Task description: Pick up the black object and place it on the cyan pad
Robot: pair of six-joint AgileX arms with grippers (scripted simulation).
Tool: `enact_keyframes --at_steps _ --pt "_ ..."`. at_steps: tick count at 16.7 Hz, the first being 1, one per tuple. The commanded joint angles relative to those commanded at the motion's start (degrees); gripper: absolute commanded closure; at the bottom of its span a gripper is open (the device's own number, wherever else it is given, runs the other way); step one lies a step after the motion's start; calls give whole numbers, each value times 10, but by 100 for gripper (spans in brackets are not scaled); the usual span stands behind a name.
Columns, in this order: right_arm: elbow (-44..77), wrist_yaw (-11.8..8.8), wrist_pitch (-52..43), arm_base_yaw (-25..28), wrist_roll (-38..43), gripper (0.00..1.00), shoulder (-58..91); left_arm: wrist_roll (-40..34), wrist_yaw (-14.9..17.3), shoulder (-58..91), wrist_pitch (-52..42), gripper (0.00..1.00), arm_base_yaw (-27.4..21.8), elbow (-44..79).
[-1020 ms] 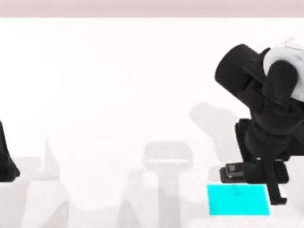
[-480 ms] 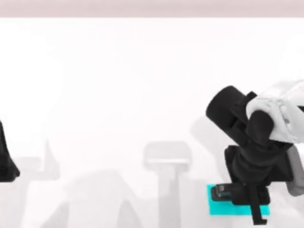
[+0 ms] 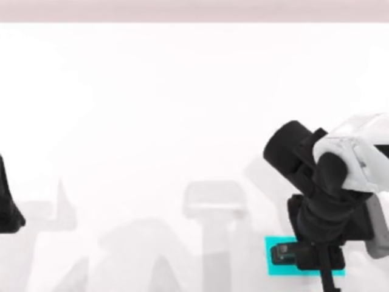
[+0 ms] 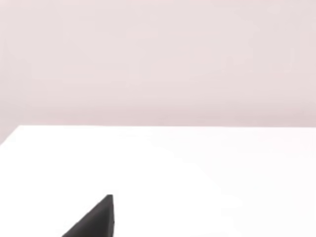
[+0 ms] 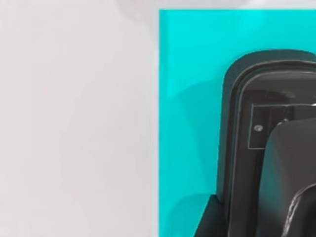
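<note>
Gripping the small slim black bar (image 3: 283, 250), my right gripper (image 3: 319, 258) sits low over the flat bright cyan rectangular pad (image 3: 271, 263) at the table's near right. The bar lies over the pad, its rounded end (image 5: 256, 123) inside the cyan edge. Earlier it hung just beyond the pad. My left arm (image 3: 8, 207) stays parked at the left edge.

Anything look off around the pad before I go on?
Nothing stands out. The black object sits over the cyan pad, lined up with its long side, with the right tool above it. The left tool is parked at the table's left edge.
</note>
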Motion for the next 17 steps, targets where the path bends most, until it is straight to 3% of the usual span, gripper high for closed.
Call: enact_keyframes --at_steps 11,17 --pt "0 0 0 0 0 2 0 0 0 0 0 0 0 0" --pt "0 0 0 0 0 0 0 0 0 0 0 0 0 0"
